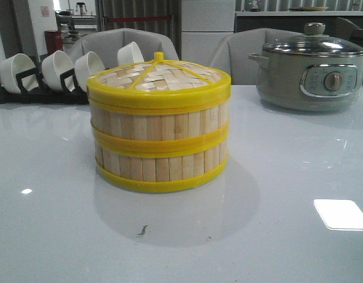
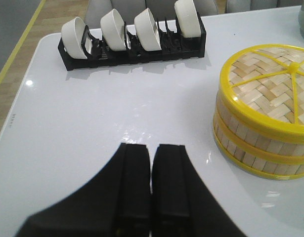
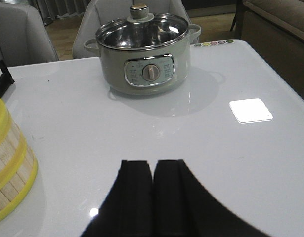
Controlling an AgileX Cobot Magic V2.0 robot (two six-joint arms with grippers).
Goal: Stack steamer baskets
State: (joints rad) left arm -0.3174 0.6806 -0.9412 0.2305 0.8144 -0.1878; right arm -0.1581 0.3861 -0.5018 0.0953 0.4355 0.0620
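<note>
Two steamer baskets (image 1: 159,141) of pale bamboo slats with yellow hoops stand stacked in the middle of the white table, with the woven yellow-rimmed lid (image 1: 159,76) on top. The stack also shows in the left wrist view (image 2: 263,113), and its edge shows in the right wrist view (image 3: 8,168). My left gripper (image 2: 152,148) is shut and empty above the table, apart from the stack. My right gripper (image 3: 152,164) is shut and empty on the other side of the stack. Neither gripper shows in the front view.
A black rack of white bowls (image 1: 51,73) stands at the back left and also shows in the left wrist view (image 2: 132,37). A grey-green electric pot with a glass lid (image 1: 311,68) stands at the back right and also shows in the right wrist view (image 3: 144,52). Chairs stand behind the table.
</note>
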